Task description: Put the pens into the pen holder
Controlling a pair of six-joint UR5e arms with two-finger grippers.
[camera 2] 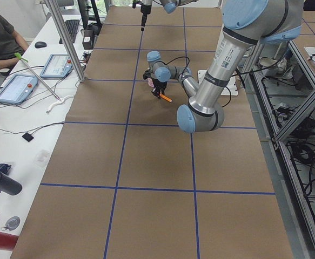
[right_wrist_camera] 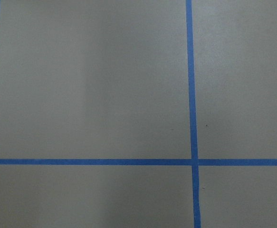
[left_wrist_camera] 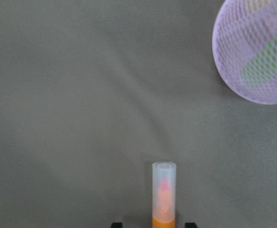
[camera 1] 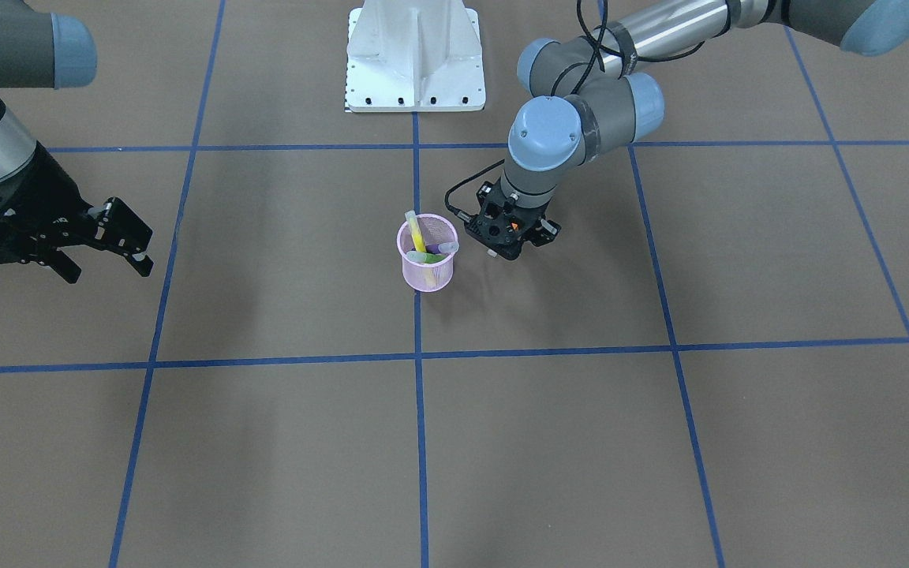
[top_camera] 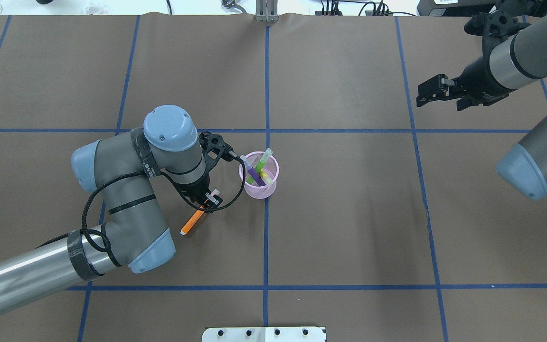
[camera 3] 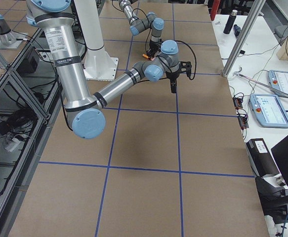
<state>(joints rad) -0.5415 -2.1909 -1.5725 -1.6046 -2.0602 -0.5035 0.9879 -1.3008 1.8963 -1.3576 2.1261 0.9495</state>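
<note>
The light-pink mesh pen holder (top_camera: 259,183) stands upright near the table's middle and also shows in the front view (camera 1: 428,268). The purple pen (top_camera: 253,172), green pen (top_camera: 262,160) and yellow pen (camera 1: 415,231) stand inside it. My left gripper (top_camera: 207,202) is just to the holder's left, closing on the orange pen (top_camera: 192,222) near its cap end. The left wrist view shows the translucent cap (left_wrist_camera: 164,187) between the fingertips and the holder (left_wrist_camera: 257,57) at the upper right. My right gripper (top_camera: 432,92) hangs open and empty far off to the right.
The brown table cover carries a grid of blue tape lines (top_camera: 266,237). The white robot base plate (camera 1: 415,55) sits at the robot's edge. A side bench with tablets (camera 2: 22,86) and an operator lies beyond the far edge.
</note>
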